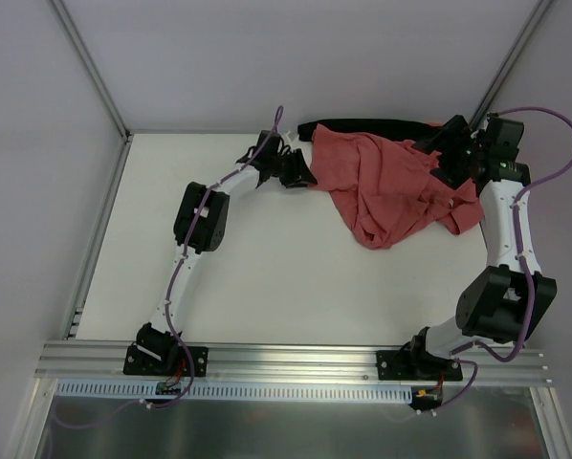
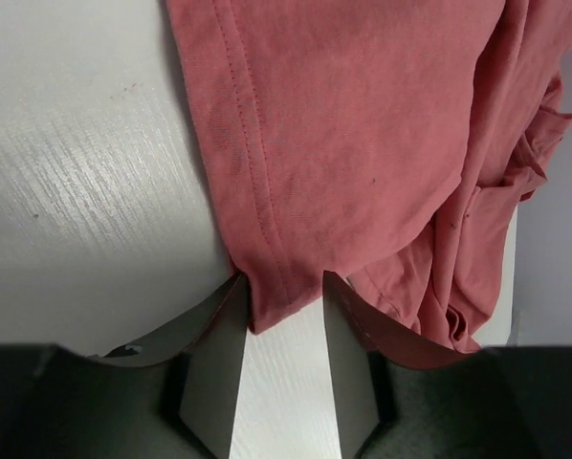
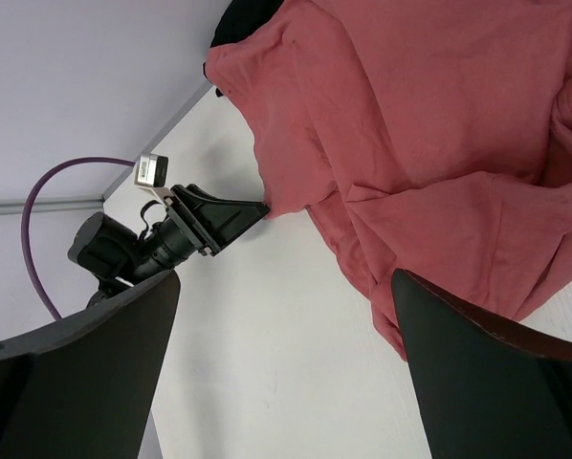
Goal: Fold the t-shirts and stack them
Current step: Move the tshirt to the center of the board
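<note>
Because the task starts with getting one garment out of a crumple, the left gripper [image 2: 281, 308] has gone for the most readable part: a stitched hem corner [image 2: 275, 282] at the left end of the t-shirt heap [image 1: 382, 186]. Its fingers [image 2: 219, 320] stand on either side of that corner and touch both edges of the cloth. Bare table [image 1: 267, 277] shows in the gap behind, so I cannot tell whether the pinch is firm or only closing. From the right wrist view the cloth draws to a small peak at that claw, which suggests some hold. The right gripper [image 3: 286, 287] hangs over the opposite end of the heap with its jaws fully apart and nothing in them. It looks placed to take a second edge so the shirt can be stretched between the arms.

The heap lies at the right rear of the table, its back edge draped over a black strip [image 1: 363, 127] along the rear. Its long axis runs roughly left to right, from one claw to the other, with a lobe sagging toward the bases. The double-stitched hem leads away from the left claw, but the collar and sleeves are too bunched to place, so which way the shirt faces is not clear, nor is how many shirts lie here
</note>
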Controlling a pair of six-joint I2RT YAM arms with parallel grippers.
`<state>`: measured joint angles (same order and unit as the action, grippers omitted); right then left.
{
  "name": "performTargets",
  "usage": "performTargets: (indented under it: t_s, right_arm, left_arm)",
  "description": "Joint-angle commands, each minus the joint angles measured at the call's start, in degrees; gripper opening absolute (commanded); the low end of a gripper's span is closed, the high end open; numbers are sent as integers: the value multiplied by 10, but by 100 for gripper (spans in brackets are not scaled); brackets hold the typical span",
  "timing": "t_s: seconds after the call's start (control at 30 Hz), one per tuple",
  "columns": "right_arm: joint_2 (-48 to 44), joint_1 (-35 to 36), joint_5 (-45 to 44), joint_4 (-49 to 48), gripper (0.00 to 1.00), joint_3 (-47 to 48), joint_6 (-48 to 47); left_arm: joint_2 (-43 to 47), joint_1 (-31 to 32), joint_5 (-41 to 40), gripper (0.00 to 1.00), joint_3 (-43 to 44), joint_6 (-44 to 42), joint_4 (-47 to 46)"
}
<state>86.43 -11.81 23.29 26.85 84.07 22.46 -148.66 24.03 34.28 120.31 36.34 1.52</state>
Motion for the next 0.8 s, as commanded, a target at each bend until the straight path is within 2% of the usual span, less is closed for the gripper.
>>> performTargets:
  t_s: [0.0, 0.1, 0.3, 0.4, 0.53, 0.6, 0.77]
  right_arm:
    - [-16, 0, 13, -8, 99, 0, 5]
    - [-17, 0, 15, -8, 99, -1, 7]
    - [-19, 0, 18, -12, 99, -9, 12]
    - [-21, 1, 22, -16, 99, -15, 14]
    - [-27, 3, 26, -25, 99, -43, 18]
    - [-29, 3, 30, -31, 99, -66, 25]
    - [-40, 10, 36, -43, 99, -106, 40]
  left_arm:
    - [-8, 1, 0, 36, 17, 2, -1]
    - [-11, 2, 4, 0, 16, 6, 1]
    - [23, 1, -1, 0, -21, -11, 2]
    - [90, -13, -23, 0, -60, -51, 25]
    - [256, -48, -71, 0, -165, -98, 37]
    - [327, -66, -94, 0, -186, -131, 69]
    - [450, -99, -150, 0, -265, -191, 123]
